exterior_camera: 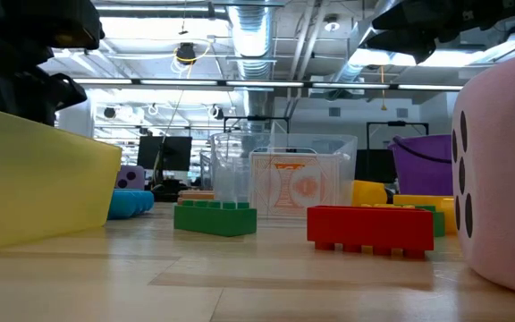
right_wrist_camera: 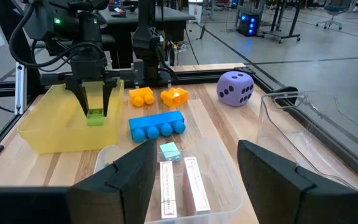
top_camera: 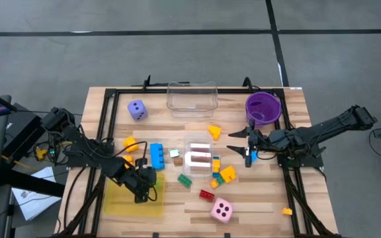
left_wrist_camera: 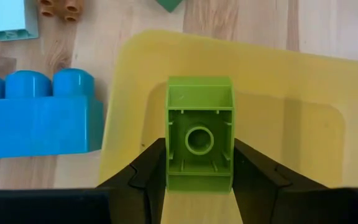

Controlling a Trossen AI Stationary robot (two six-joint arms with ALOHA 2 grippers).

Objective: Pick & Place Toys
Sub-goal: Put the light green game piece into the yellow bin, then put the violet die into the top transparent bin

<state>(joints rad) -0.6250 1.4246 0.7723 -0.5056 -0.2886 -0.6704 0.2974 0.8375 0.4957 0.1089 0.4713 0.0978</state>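
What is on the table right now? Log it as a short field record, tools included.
left tool: shut on a green brick, over the yellow tray
right tool: open, holding nothing, raised to the right of the clear card box
beside tray: blue brick
dice: purple die near the far edge, pink die near the front edge
far side: purple bowl, empty clear bin
loose: red brick
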